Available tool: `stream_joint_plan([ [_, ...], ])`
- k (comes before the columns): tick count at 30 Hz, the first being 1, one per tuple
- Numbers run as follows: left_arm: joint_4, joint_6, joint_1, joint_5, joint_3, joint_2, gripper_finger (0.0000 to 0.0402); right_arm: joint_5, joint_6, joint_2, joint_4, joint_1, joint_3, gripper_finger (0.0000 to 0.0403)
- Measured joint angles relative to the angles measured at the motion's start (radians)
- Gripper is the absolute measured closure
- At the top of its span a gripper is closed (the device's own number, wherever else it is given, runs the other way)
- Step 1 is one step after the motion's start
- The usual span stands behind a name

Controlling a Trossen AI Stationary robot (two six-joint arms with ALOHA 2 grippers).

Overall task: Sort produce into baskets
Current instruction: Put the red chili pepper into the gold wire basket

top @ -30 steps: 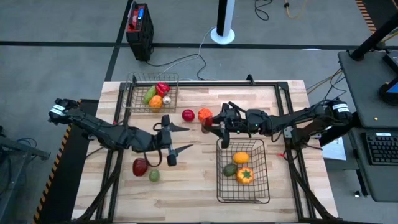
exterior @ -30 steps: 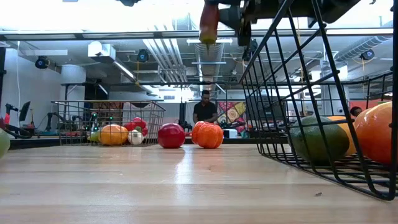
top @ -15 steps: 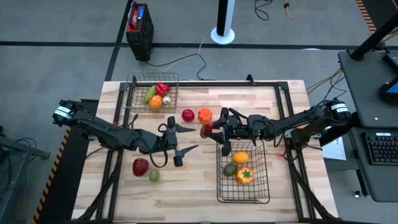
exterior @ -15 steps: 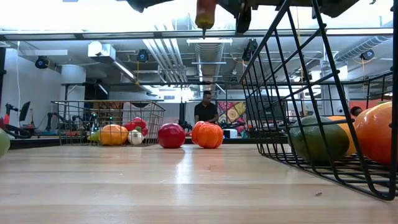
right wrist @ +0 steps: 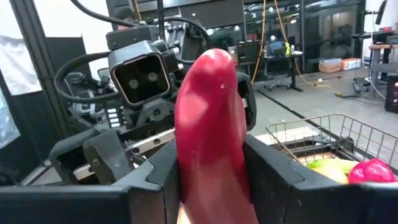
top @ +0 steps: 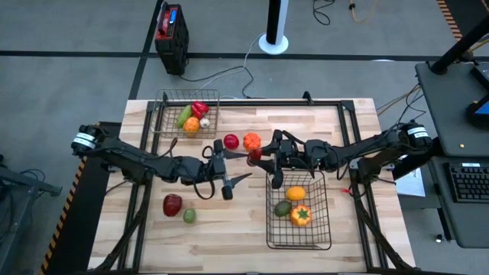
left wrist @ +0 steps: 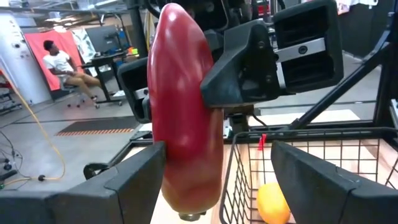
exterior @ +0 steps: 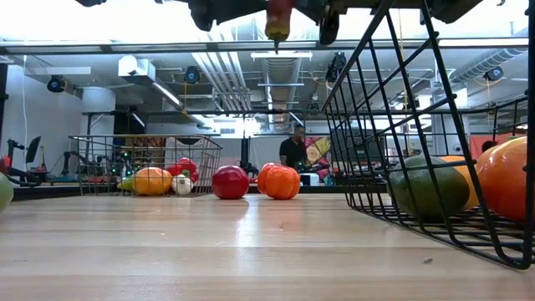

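My right gripper [top: 260, 156] is shut on a long red chili pepper [top: 254, 155], held in the air over the table's middle, just off the far left corner of the larger basket [top: 299, 208]. My left gripper [top: 244, 166] is open right beside it. In the left wrist view its two fingers [left wrist: 118, 183] stand on either side of the pepper [left wrist: 183, 118], and I see no touch. The smaller basket [top: 187, 114] at the far left holds several pieces. The larger basket holds a yellow, a green and an orange piece. My right gripper pinches the pepper's two sides [right wrist: 211, 143] between its fingers [left wrist: 249, 68], about its upper middle. The fingers come level from the table's right and lie across it. The pepper stands upright, lifted clear, its lower tip [exterior: 276, 35] hanging below the fingers.
A red apple [top: 231, 141] and an orange tomato [top: 251, 140] lie on the table just beyond the grippers. A dark red piece [top: 173, 204] and a green one [top: 189, 216] lie near the left front. A person [exterior: 292, 150] is in the room behind.
My left gripper has gone toward the table's right edge, up to the red pepper in my right gripper, and has stayed open. My right gripper has kept the pepper aloft at nearly the same place.
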Motion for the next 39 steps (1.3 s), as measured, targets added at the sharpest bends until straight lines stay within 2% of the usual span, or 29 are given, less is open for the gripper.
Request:
stream_joint_plan([
  [17, 0.007, 0.001, 0.018, -0.007, 0.0, 0.02, 0.0127, 0.038, -0.001, 0.0, -0.016, 0.0, -0.001, 0.0266],
  [31, -0.14, 0.006, -0.004, -0.044, 0.0, -0.064, 0.0127, 0.035, -0.011, 0.001, -0.016, 0.001, -0.001, 0.0266],
  [39, -0.11, 0.004, 0.019, 0.019, 0.002, -0.038, 0.0127, 0.038, -0.011, 0.001, -0.016, 0.001, -0.001, 0.0266],
])
